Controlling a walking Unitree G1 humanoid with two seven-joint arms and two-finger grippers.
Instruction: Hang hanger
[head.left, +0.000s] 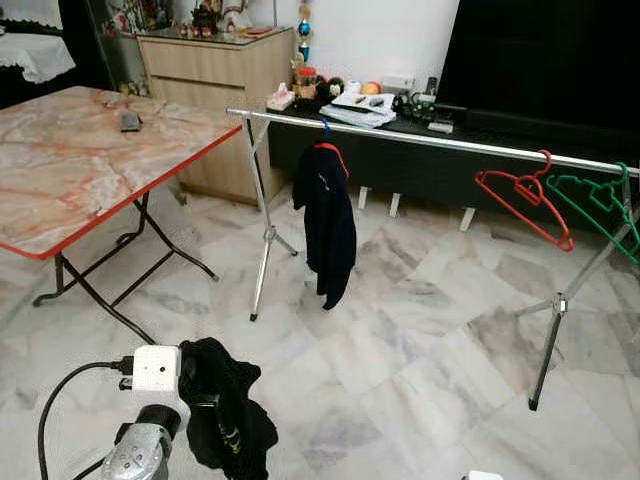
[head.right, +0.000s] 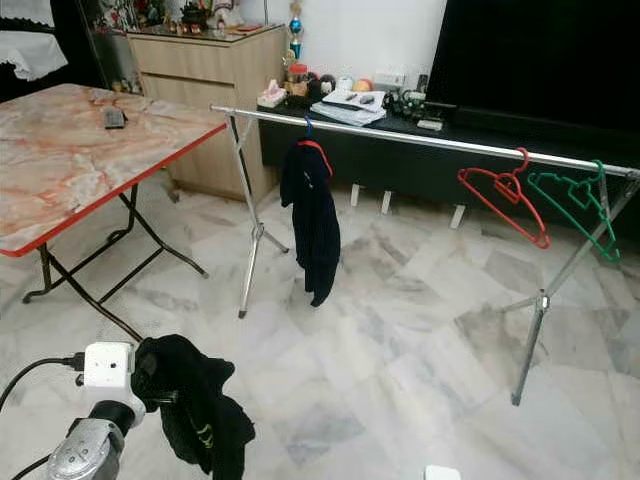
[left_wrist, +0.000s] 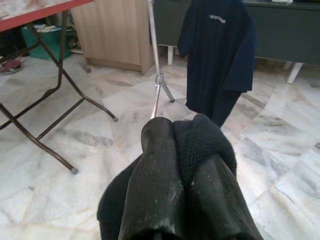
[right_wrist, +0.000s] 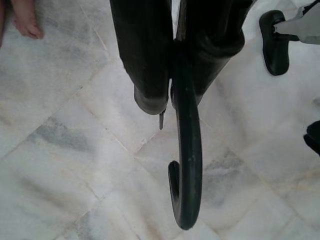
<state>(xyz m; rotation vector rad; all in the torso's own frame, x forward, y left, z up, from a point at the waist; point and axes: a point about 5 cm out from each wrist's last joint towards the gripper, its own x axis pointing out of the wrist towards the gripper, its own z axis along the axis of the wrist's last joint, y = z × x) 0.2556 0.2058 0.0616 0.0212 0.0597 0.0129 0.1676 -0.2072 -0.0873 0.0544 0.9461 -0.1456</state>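
My left gripper is shut on a black mesh garment, which hangs from it low at the left, over the floor. My right gripper is shut on the neck of a black hanger; its hook sticks out past the fingertips above the marble floor. Ahead stands a silver clothes rail on tripod legs. A dark navy shirt hangs near the rail's left end. An empty red hanger and an empty green hanger hang near its right end.
A marble-top folding table with a red edge stands to the left. A wooden cabinet and a dark low console lie behind the rail. A person's bare foot is close to my right gripper. Open floor lies between me and the rail.
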